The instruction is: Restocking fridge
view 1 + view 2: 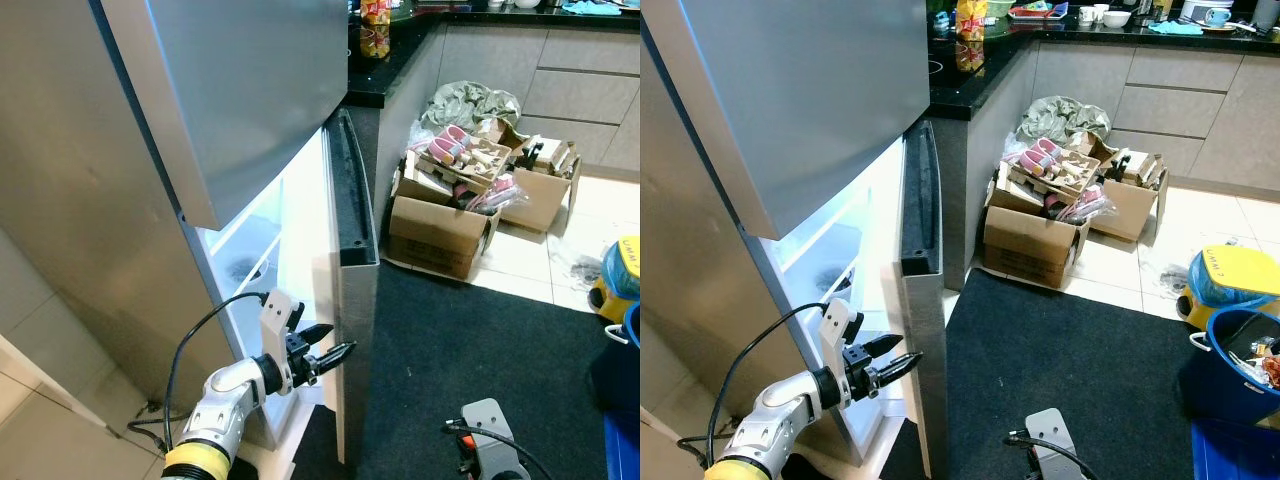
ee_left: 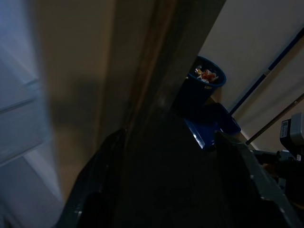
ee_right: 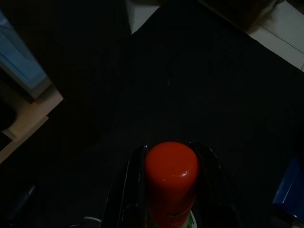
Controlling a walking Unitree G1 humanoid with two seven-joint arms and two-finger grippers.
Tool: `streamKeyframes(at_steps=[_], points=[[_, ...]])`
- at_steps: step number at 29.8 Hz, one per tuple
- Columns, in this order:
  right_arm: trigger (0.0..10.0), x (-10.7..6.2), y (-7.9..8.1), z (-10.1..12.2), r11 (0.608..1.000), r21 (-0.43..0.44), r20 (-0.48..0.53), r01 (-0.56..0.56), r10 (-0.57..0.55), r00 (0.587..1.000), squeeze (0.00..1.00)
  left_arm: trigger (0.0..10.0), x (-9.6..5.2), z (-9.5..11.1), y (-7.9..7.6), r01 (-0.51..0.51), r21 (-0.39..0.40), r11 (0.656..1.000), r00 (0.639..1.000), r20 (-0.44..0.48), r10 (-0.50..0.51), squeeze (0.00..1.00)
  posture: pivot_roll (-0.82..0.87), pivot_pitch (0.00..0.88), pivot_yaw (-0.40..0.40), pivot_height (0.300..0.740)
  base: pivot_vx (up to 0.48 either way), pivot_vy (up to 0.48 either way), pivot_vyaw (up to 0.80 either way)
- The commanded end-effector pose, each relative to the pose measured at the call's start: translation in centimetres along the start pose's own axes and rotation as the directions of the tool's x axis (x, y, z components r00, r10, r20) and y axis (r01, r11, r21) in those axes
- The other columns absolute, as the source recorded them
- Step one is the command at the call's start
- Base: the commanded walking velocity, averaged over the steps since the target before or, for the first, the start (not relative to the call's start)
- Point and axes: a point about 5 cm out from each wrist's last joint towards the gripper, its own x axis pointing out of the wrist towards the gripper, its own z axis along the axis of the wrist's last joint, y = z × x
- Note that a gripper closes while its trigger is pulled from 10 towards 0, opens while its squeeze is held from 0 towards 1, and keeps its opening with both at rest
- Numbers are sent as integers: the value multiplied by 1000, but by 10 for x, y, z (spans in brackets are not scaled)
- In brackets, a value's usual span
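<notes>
One two-door fridge [image 1: 120, 160] stands with its lower door [image 1: 352, 270] swung partly out, the lit interior showing white shelves behind it. The left gripper [image 1: 335, 355] reaches from the robot's silver arm to the edge of that door, its two black fingers parted and set either side of the door's edge; in the left wrist view the door edge runs up between the two fingers [image 2: 95, 190]. The right gripper [image 3: 171, 190] hangs low over the black mat [image 1: 480, 350], clasping one bottle [image 3: 171, 185] with a red cap. The bottle's long axis runs along the fingers, cap end pointing out toward the mat; the picture is dark, so its label cannot be read. Beyond the mat, two open cardboard boxes [image 1: 440, 235] stuffed with shoes and oddments sit on the tiled floor against the grey cabinets [image 1: 1180, 100]. One blue bucket [image 1: 1235, 365] stands at the mat's edge, with a yellow-lidded container [image 1: 1230, 275] just beside it. A black countertop [image 1: 970, 70] carries a snack packet [image 1: 970, 30].
</notes>
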Motion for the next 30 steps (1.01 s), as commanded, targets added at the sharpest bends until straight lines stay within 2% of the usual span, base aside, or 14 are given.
streamKeyframes(at_steps=[1,4,5,11,12,15,16,18,19,22,23,27,28,30], points=[[10000,-1,3,-3,1000,10,-8,-2,2,1000,0,10000,-2,-3,-2,3,-7,1000,1000,-18,-3,1000,-82,56,18,740,0,0,0],[10000,-1,3,-4,1000,9,-8,-1,1,1000,0,10000,-3,-2,-2,3,-7,1000,1000,-24,-3,1000,-81,56,17,740,0,0,0],[10000,-1,3,-4,1000,9,-9,-1,1,1000,0,10000,-5,-2,-2,2,-10,1000,1000,-27,-3,0,-82,55,18,740,0,0,0],[10000,-2,3,-5,1000,7,-10,-1,1,1000,0,10000,-9,-3,-4,43,-52,998,998,-50,-45,0,-82,52,19,740,0,0,0],[10000,-2,3,-5,1000,7,-10,-1,1,1000,0,10000,-12,-4,-5,61,-61,996,996,-62,-65,1000,-83,51,21,740,0,0,0],[10000,-2,4,-5,1000,8,-10,-1,1,1000,0,10000,-17,-10,-2,47,-16,999,993,-111,-48,1000,-83,48,21,740,0,0,0],[10000,-2,4,-5,1000,9,-10,0,1,1000,0,10000,-22,-15,0,41,4,999,988,-150,-40,0,-83,48,22,740,0,0,0],[10000,-2,4,-5,1000,9,-11,0,1,1000,0,10000,-25,-18,1,38,15,999,984,-176,-35,0,-84,47,23,740,0,0,0],[10000,-2,4,-5,1000,9,-11,-1,1,1000,0,10000,-31,-22,3,37,23,999,977,-209,-31,1000,-84,45,23,740,0,0,0],[10000,-2,3,-6,1000,8,-14,-1,1,1000,0,10000,-40,-28,7,26,81,996,962,-274,-2,1000,-82,44,23,740,0,0,0],[10000,-2,3,-6,1000,7,-15,-1,2,1000,0,10000,-47,-31,9,23,71,997,955,-296,-1,310,-80,42,23,740,0,0,0],[10000,-2,2,-7,1000,5,-17,-1,1,1000,0,10000,-57,-34,13,-14,84,996,949,-314,39,980,-79,41,23,740,0,0,0],[10000,-2,2,-7,1000,4,-17,-1,1,1000,0,10000,-61,-35,16,-45,93,995,945,-319,73,0,-77,41,20,740,0,0,0],[10000,-2,2,-6,1000,4,-17,-1,1,1000,0,10000,-63,-34,23,-106,152,983,937,-314,150,0,-77,41,20,740,0,0,0]])
